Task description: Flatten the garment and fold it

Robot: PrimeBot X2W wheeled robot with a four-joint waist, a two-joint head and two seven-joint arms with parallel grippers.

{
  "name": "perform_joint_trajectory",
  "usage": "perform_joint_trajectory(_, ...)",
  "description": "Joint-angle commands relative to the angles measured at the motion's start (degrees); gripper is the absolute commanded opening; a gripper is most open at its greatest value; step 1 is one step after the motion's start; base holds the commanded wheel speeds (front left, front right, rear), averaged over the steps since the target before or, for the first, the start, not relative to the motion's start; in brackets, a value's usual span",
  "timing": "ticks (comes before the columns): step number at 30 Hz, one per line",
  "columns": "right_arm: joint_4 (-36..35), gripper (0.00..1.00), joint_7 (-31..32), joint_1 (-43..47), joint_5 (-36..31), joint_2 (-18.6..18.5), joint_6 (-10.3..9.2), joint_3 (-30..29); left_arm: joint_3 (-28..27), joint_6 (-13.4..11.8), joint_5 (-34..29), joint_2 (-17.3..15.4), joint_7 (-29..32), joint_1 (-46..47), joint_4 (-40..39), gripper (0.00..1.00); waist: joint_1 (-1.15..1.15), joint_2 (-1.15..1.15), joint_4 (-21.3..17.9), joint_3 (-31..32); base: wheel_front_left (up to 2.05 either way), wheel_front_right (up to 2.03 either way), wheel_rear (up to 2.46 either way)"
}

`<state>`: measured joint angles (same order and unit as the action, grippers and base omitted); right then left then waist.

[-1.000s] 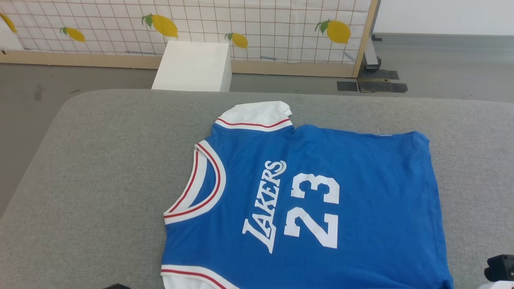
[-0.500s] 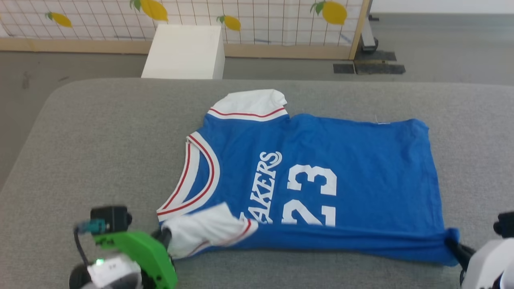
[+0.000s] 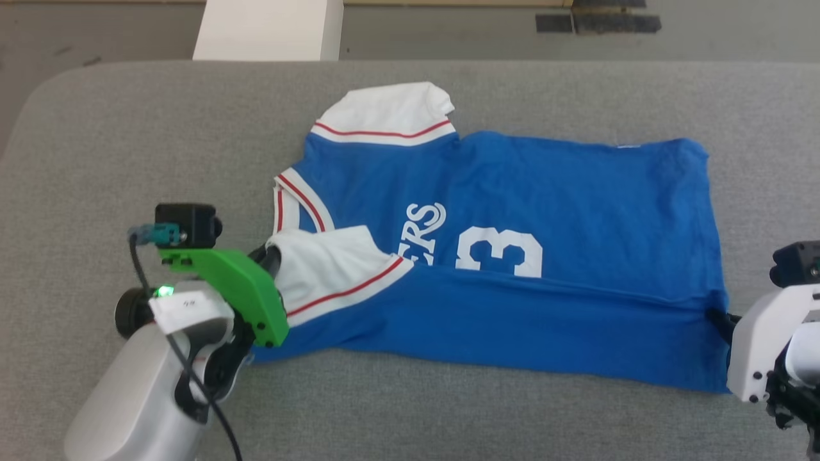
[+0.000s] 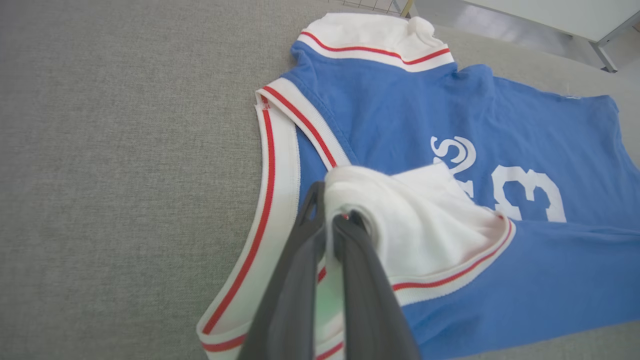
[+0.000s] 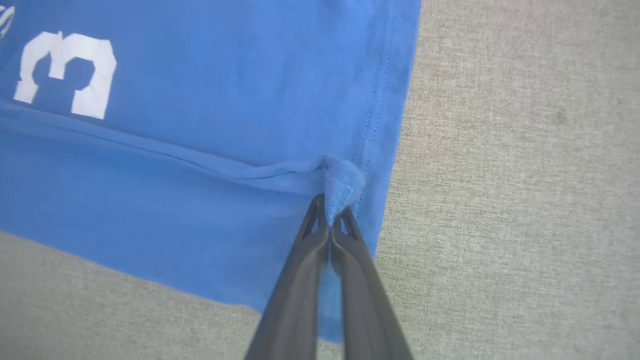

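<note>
One garment (image 3: 576, 205), a bright blue jersey tee, lies across the middle of the grey desk (image 3: 128, 128), with its neck to the robot's left and its hem to the right. Two claws, both on it.

- **Left claw** (image 4: 332, 212): clamped narrow on the near sleeve (image 3: 327, 262), white cloth bunched over its tips.
- **Right claw** (image 5: 330, 212): pinched tight on the near hem corner, a small blue tuft between its tips.

Two white sleeves. The far sleeve (image 3: 384, 109) lies flat, with a small crumple at its outer end. One neck band (image 3: 288, 198), white with red stripes.

The near long strip of the garment lies doubled over the front. One fold line runs from the near sleeve to the pinched hem corner.

**Edges and room**
- Bare desk on every side of the garment.
- Widest open patch on the robot's left, past the neck.
- A narrower strip on the right, beyond the hem.
- A clear band along the near edge and another along the far edge.
- The desk's far left corner is rounded.
- One white box (image 3: 269, 29) sits on the floor (image 3: 96, 32) just beyond the far edge.
- Two dark plates (image 3: 615, 22) lie on the floor further right.

**Cut off or hidden**
- The box and plates are clipped by the top of the head view.
- The fold covers part of the print, so only "ERS" and "3" read.
- In the head view the left claw's fingers sit mostly behind a green bracket (image 3: 237, 288).
- The right arm's white housing (image 3: 762, 346) is clipped by the right edge.
- I cannot tell how the layers lie under the fold.
</note>
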<state>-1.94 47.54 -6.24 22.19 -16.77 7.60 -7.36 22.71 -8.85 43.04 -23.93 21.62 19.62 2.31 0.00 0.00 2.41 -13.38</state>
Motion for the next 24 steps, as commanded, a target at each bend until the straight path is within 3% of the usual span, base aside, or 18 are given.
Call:
perform_joint_trajectory(1, 0.22, 0.00, 1.35, -1.55, -0.79, 0.02, -0.11, -0.09, 0.30, 0.67, -0.91, 0.56, 0.12, 2.37, 1.56, 0.00, 0.00, 0.00, 0.15, -3.05, 0.00, 0.00, 0.00)
perform_joint_trajectory(15, 2.47, 0.00, 9.32, -4.15, -3.55, 0.72, -0.11, 2.31, 4.32, 4.29, -1.67, 3.19, 2.45, 10.17, 17.32, 0.00, 0.00, 0.00, 0.63, -6.33, 0.00, 0.00, 0.00)
perform_joint_trajectory(16, 2.55, 0.00, 9.30, -4.09, -3.56, 0.76, -0.11, 2.27, 4.38, 4.45, -1.63, 3.37, 2.27, 10.33, 17.84, 0.25, 0.00, 0.00, 0.69, -6.21, 0.00, 0.00, 0.00)
perform_joint_trajectory(17, 2.69, 0.32, 9.14, -3.95, -3.49, 0.89, -0.11, 2.17, 4.44, 4.62, -1.62, 3.54, 1.97, 10.50, 18.38, 0.65, 0.00, 0.00, 0.76, -5.82, 0.00, 0.00, 0.00)
perform_joint_trajectory(18, 2.72, 0.70, 8.89, -3.81, -3.39, 1.00, -0.11, 2.08, 4.37, 4.68, -1.62, 3.60, 1.61, 10.61, 18.67, 1.00, 0.00, 0.00, 0.79, -5.48, 0.00, 0.00, 0.00)
perform_joint_trajectory(19, 2.64, 1.00, 8.32, -3.66, -3.44, 1.03, -0.11, 1.84, 4.32, 4.68, -1.69, 3.53, 1.32, 10.71, 18.96, 1.00, 0.00, 0.00, 0.82, -5.01, 0.00, 0.00, 0.00)
perform_joint_trajectory(24, 1.31, 1.00, 2.74, -1.76, -2.48, 2.62, -0.11, -1.96, 1.87, 3.31, -1.32, 2.30, -2.13, 9.65, 18.04, 1.00, 0.00, 0.00, 1.04, -0.25, 0.00, 0.00, 0.00)
